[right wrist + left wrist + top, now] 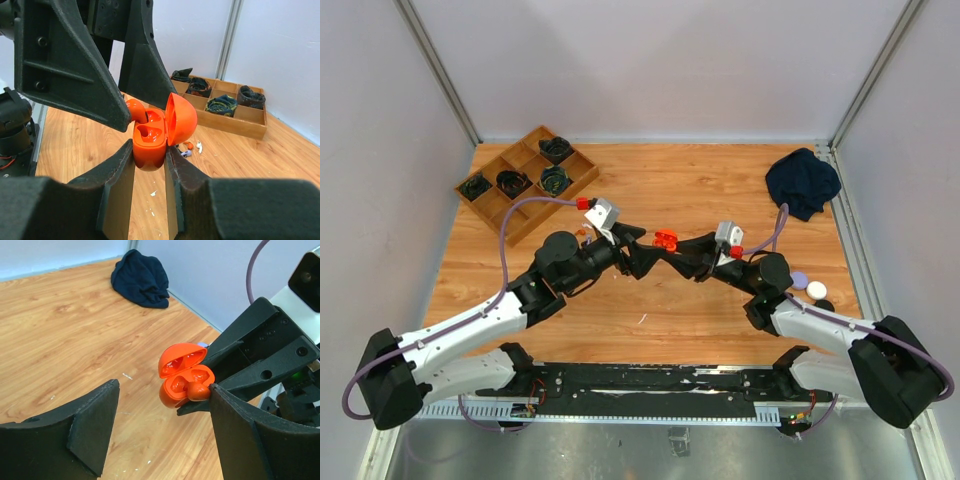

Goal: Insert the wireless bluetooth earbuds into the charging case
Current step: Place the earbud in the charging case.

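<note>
Right pincer [150, 155]: clamped on the lower half of the orange charging case [149, 142] — case hinged open
Left pincer [165, 385]: spread wide, tips flanking the case
Orange earbud [197, 390]: at the case's rim, touching one left finger
Case: held above the table [60, 330]

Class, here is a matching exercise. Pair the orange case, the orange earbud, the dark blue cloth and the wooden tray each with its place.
Things:
1. orange case
2. orange earbud
3. dark blue cloth
4. wooden tray

Places:
A. far left of the table
B. clamped in the right gripper, lid open
C. far right of the table
D. sticking out of the case, at one fingertip of the open left gripper

Pairs: 1-B, 2-D, 3-C, 4-A
</note>
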`<state>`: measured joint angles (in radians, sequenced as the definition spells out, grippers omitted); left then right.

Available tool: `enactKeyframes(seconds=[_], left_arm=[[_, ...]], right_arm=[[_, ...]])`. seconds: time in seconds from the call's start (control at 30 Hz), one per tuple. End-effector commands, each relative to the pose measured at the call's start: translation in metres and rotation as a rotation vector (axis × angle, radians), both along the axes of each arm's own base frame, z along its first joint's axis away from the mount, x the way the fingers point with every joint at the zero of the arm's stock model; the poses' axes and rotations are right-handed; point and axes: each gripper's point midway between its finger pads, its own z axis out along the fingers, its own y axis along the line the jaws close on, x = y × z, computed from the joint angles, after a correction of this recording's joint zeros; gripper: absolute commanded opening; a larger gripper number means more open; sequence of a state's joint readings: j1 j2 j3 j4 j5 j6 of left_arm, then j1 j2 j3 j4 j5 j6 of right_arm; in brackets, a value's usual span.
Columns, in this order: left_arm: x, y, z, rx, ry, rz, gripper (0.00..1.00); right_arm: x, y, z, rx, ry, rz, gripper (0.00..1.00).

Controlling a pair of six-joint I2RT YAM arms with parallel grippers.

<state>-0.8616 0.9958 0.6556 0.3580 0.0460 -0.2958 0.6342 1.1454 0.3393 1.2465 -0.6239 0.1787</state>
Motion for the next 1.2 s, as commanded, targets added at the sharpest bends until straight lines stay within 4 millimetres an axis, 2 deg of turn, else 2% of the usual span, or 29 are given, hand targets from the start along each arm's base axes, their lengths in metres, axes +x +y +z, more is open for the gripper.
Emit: enactKeyframes(seconds=[0.0, 0.47, 0.6, 0.67, 0.93, 1.17], left_arm=[[0.009, 0.010, 0.009, 0.026, -0.020, 0.079, 0.76], [0.014, 0.027, 0.006, 0.048, 0.006, 0.169, 0.75], [0.013, 0.032, 0.008, 0.044, 0.009, 0.184, 0.76], [0.016, 0.037, 0.004, 0.061, 0.020, 0.214, 0.80], [0.045, 0.072, -0.033, 0.174, 0.138, 0.384, 0.99], [0.081, 0.109, -0.084, 0.318, 0.286, 0.547, 0.99]], right_arm=[[0.001, -0.006, 0.012, 0.023, -0.052, -0.022, 0.09], [-0.001, -0.006, 0.008, 0.014, -0.045, -0.018, 0.09], [0.001, -0.007, 0.003, 0.006, -0.039, -0.029, 0.09], [0.003, -0.008, -0.002, -0.005, -0.035, -0.042, 0.09], [0.008, -0.014, -0.019, -0.039, -0.015, -0.092, 0.08], [0.009, -0.017, -0.030, -0.064, -0.015, -0.112, 0.08]])
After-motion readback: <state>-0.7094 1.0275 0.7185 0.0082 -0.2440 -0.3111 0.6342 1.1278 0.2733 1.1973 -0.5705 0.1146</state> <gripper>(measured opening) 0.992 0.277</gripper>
